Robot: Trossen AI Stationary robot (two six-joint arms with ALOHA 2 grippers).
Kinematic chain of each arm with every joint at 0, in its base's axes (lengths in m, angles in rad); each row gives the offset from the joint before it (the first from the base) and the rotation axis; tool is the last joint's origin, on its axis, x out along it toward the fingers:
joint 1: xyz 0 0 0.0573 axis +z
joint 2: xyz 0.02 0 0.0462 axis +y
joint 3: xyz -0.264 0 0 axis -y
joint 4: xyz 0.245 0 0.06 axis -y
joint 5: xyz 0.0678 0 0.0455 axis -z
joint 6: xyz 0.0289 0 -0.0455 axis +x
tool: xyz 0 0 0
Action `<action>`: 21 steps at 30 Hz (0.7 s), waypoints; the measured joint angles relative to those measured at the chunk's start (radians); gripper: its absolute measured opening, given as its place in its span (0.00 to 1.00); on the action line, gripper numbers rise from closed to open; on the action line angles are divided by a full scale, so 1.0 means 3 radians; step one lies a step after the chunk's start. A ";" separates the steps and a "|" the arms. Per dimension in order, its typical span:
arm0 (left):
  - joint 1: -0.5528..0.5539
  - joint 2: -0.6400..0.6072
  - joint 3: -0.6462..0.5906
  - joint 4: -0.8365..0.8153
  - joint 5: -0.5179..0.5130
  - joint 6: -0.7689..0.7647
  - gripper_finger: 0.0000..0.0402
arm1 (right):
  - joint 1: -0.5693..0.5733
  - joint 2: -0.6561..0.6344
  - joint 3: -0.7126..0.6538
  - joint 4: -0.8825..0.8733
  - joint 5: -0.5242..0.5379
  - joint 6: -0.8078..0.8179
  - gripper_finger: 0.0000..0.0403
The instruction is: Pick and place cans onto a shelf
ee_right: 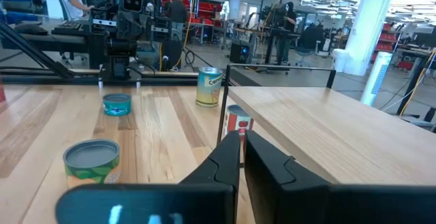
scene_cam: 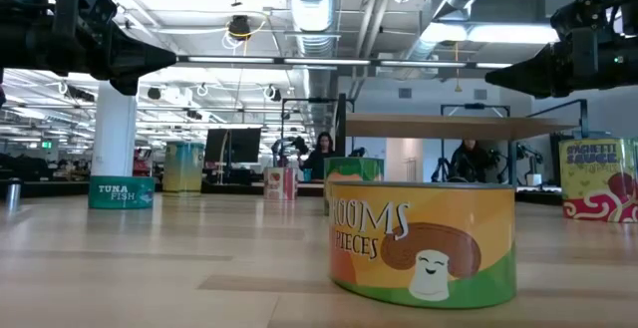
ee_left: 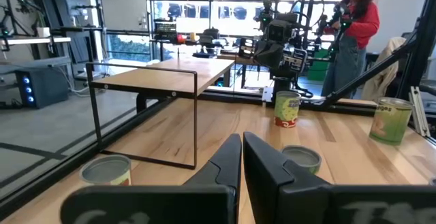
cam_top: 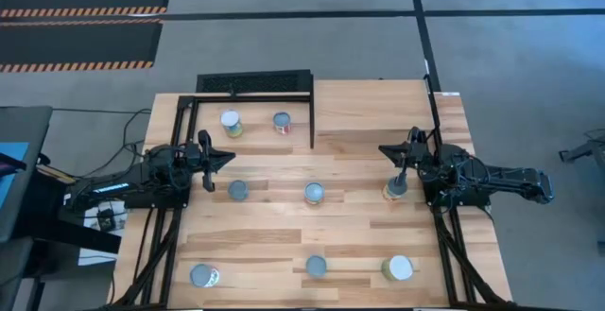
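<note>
Several cans stand upright on the wood tabletop: two far left (cam_top: 232, 122) (cam_top: 282, 122), three across the middle (cam_top: 238, 190) (cam_top: 314, 193) (cam_top: 395, 188) and three near the front (cam_top: 203, 275) (cam_top: 317, 266) (cam_top: 400, 268). The shelf (cam_top: 369, 112) is a raised wood ledge on black bars at the far right, and its top (ee_right: 327, 129) is bare. My left gripper (cam_top: 227, 157) (ee_left: 242, 163) is shut and empty above the table's left side, pointing right. My right gripper (cam_top: 386, 150) (ee_right: 242, 156) is slightly open and empty above the right side, pointing left, just by the shelf's near edge.
A black bar frame (cam_top: 184, 122) with a perforated rack (cam_top: 255, 82) stands at the far left, around the two far cans. The shelf's corner post (ee_right: 225, 108) is right ahead of my right gripper. People (ee_left: 354, 26) are in the room beyond the table.
</note>
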 joint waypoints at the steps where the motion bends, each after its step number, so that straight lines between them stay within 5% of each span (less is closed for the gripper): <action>1: 0.0000 0.0000 0.0000 0.0000 0.0000 0.0000 0.02 | 0.0000 0.0000 0.0000 0.0000 -0.0001 0.0000 0.12; 21: 0.0000 0.0000 0.0000 0.0475 0.0093 0.0048 0.02 | 0.0000 0.0000 0.0000 0.0000 0.0000 0.0000 0.12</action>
